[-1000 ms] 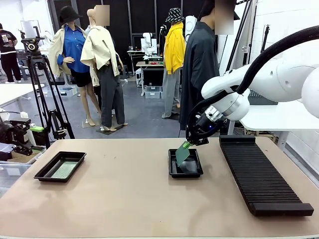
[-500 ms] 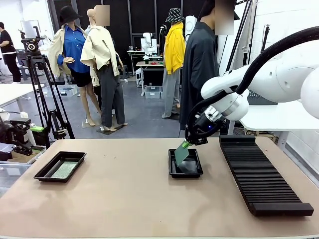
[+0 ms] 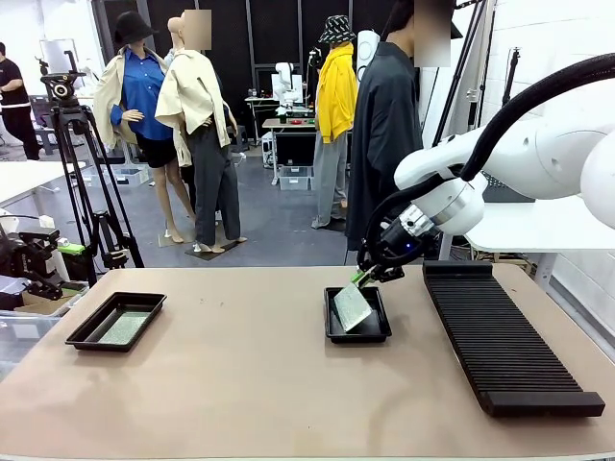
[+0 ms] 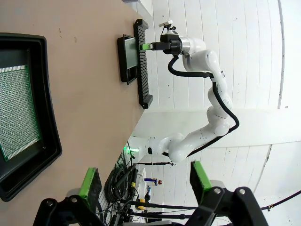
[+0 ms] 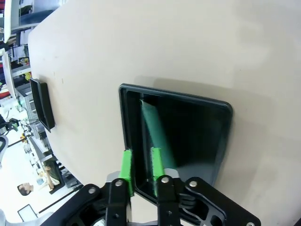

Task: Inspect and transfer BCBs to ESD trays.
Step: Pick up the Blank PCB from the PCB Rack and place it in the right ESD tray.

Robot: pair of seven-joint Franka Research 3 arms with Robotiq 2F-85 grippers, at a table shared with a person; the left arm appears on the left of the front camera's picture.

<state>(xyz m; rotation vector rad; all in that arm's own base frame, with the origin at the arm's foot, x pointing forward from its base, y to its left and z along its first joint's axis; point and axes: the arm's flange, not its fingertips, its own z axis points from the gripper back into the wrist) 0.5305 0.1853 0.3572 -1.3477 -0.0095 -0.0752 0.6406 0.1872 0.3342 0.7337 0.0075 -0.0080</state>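
Note:
One green BCB (image 3: 352, 307) leans tilted inside the middle ESD tray (image 3: 332, 335), pale face up. My right gripper (image 3: 364, 279) hovers just over that board's top corner. In the right wrist view its green pads (image 5: 126, 169) stand slightly apart with nothing between them, above the tray (image 5: 178, 96) and the slanting board (image 5: 157, 129). A second BCB (image 3: 123, 328) lies flat in the left ESD tray (image 3: 85, 337). My left gripper (image 4: 145, 179) is open high above that tray (image 4: 49, 122) and its board (image 4: 16, 113).
A long black ribbed rack (image 3: 500, 336) lies to the right of the middle tray. A mannequin in a dark coat stands at the far side of the table. A camera tripod (image 3: 82, 182) stands beyond the table's left end.
My right gripper's jaws have parted and let go of the BCB. The board tipped from hanging on edge to leaning in the middle tray. The gripper kept its height.

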